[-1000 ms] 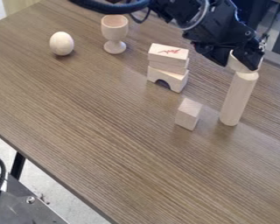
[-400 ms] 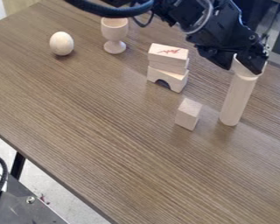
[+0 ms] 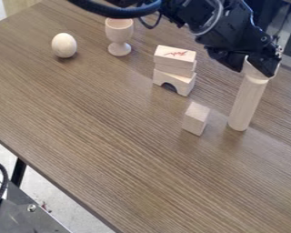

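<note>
Sitting near eleven o'clock are a ball (image 3: 64, 45) and, right of it, a goblet (image 3: 118, 34); one o'clock has stacked blocks (image 3: 174, 68), three o'clock a small block (image 3: 196, 119). Just right of that, the cylinder (image 3: 246, 104) stands upright. Toward two o'clock, the gripper (image 3: 254, 73) appears clamped on a top piece (image 3: 252, 70), which seems seated on the cylinder, so placing looks nearly done, with release left. Both are pale and plain; the piece is partly hidden.

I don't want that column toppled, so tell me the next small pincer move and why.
I'd probably open the pincer slightly, without shifting sideways: its fingers flank the pale piece, which seems to be seated on the upright wooden column.
</note>
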Robot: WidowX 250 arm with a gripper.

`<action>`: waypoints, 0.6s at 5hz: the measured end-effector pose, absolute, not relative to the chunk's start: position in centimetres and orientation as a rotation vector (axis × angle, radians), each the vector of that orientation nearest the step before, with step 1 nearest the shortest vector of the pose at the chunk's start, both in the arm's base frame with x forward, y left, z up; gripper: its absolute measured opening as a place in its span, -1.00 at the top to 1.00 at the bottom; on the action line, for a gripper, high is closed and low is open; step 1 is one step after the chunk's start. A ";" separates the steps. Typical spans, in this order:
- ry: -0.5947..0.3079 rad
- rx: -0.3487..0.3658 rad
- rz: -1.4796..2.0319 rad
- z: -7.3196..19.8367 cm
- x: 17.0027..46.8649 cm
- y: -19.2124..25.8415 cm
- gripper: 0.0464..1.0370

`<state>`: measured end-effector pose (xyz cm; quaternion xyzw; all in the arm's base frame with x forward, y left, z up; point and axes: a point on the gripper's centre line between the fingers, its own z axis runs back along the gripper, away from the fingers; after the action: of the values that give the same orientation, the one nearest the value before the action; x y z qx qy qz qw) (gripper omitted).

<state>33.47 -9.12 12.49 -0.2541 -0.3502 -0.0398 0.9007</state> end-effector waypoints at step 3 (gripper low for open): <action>-0.733 -0.513 -0.084 12.4 33.5 -9.0 -0.36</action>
<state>33.52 -8.96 12.39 -0.2480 -0.3542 -0.0408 0.9007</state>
